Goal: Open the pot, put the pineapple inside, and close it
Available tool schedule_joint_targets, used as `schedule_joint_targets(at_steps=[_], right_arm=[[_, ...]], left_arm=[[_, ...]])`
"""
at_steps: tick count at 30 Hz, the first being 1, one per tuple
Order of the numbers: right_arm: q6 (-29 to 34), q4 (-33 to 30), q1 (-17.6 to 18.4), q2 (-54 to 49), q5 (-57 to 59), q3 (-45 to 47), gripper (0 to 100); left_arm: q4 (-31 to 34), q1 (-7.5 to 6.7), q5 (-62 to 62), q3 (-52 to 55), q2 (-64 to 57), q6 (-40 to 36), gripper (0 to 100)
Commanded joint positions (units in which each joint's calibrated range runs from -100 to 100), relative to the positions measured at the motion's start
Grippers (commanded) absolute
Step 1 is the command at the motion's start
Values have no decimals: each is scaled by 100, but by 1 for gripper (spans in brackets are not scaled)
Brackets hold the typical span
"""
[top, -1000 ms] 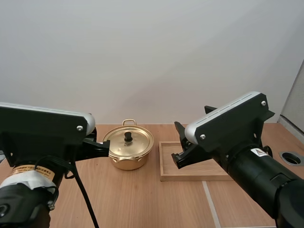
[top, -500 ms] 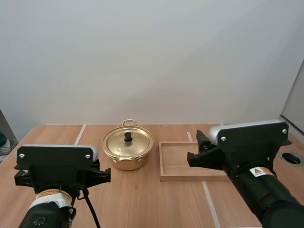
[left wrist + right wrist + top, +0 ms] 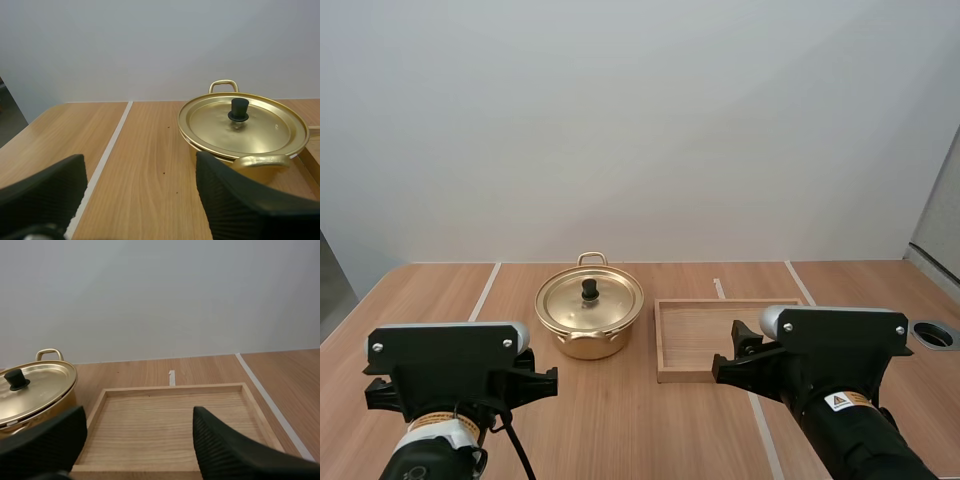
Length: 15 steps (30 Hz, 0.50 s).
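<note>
A golden pot (image 3: 590, 318) stands at the table's middle, its lid (image 3: 590, 298) on and a black knob (image 3: 590, 288) upright in the centre. My left gripper (image 3: 140, 200) is open, low over the wood, with the pot (image 3: 245, 131) a short way ahead and to its right. My right gripper (image 3: 137, 440) is open too, hovering at the near rim of a wooden tray (image 3: 172, 390). Beside that tray the pot (image 3: 30, 390) shows again. Neither gripper holds anything.
The wooden tray (image 3: 665, 340) lies right of the pot, close but apart from it. A round hole (image 3: 932, 333) is set in the table near its right edge. My left arm (image 3: 445, 375) and right arm (image 3: 840, 350) sit at the near edge.
Both arms have pulled back toward the near edge and dropped lower, so the pot and most of the tray now stand in full sight. Pot and tray have not moved.
</note>
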Motion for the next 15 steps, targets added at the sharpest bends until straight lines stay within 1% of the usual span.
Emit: schedule_joint_targets(at_steps=[1, 3, 5, 12, 13, 15], right_arm=[[84, -442, -23, -32, 445, 0, 100], [84, -677, -23, -32, 683, 0, 100], [84, -733, -5, -32, 852, 0, 100], [84, -762, 348, -32, 825, 0, 100], [84, -760, 389, -32, 825, 0, 100], [84, -760, 458, -122, 825, 0, 100]], left_arm=[[-93, -11, -87, 9, -22, -73, 100], [-93, -11, -87, 9, -22, -73, 100], [-93, -11, -87, 9, -22, -71, 100], [-93, -11, -87, 9, -22, -85, 100], [-93, -11, -87, 9, -22, -85, 94], [-93, -11, -87, 9, -22, -85, 62]])
